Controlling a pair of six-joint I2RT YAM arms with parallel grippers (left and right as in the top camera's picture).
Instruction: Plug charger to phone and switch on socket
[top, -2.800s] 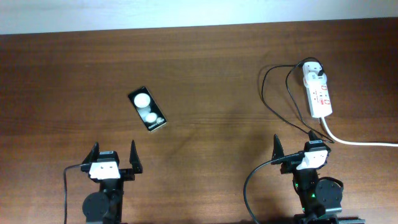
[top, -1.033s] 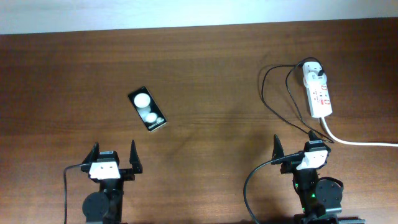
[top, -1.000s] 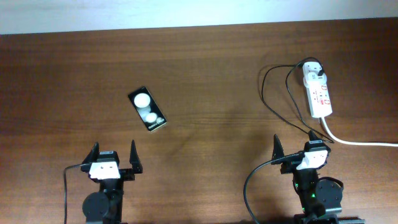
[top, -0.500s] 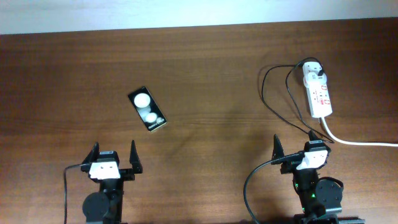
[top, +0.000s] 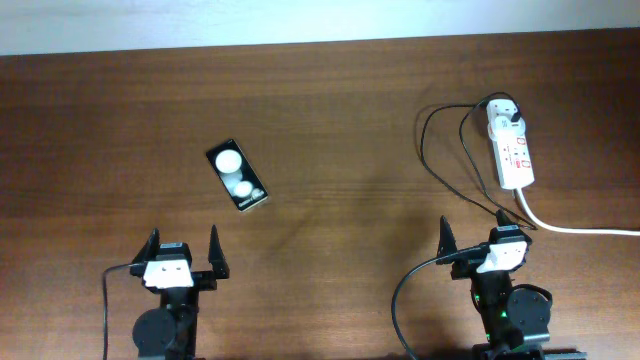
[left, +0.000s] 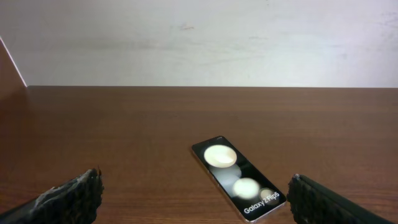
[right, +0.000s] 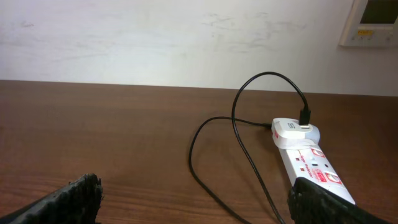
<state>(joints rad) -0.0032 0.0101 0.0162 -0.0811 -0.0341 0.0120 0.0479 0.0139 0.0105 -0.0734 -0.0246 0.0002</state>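
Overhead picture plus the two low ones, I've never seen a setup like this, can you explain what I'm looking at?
These are two robot arms at a wooden table. The top-down picture comes from a fixed camera above; the other two come from wrist cameras, so the dark shapes in their bottom corners are fingers. The left gripper faces a black phone. The right gripper faces a white power strip with a thin black charger cable looping from it. Both grippers are open and hold nothing.
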